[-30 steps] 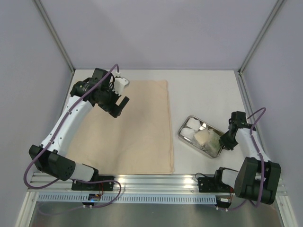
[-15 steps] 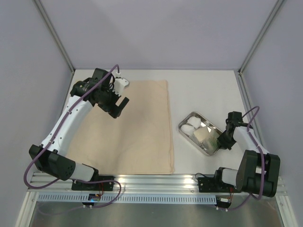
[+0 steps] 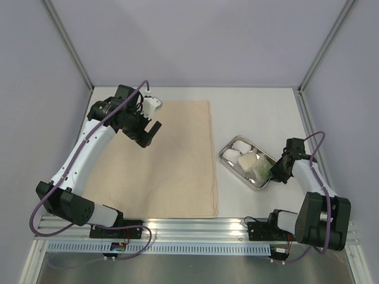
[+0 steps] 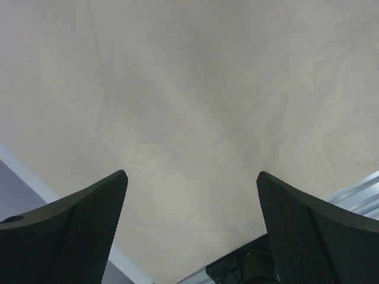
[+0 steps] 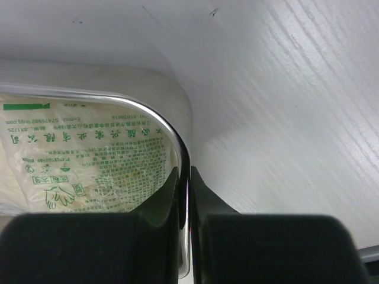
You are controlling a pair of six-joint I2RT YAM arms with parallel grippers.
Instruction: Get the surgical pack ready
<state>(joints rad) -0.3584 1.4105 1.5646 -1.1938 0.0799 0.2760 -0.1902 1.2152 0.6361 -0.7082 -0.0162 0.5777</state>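
White tabletop [image 3: 260, 112] bears the steel tray [image 3: 258, 184], its rim clamped in the right end effector [image 3: 276, 173].

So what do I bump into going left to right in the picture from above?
cloth → tray → right tool, pinching the tray's right rim
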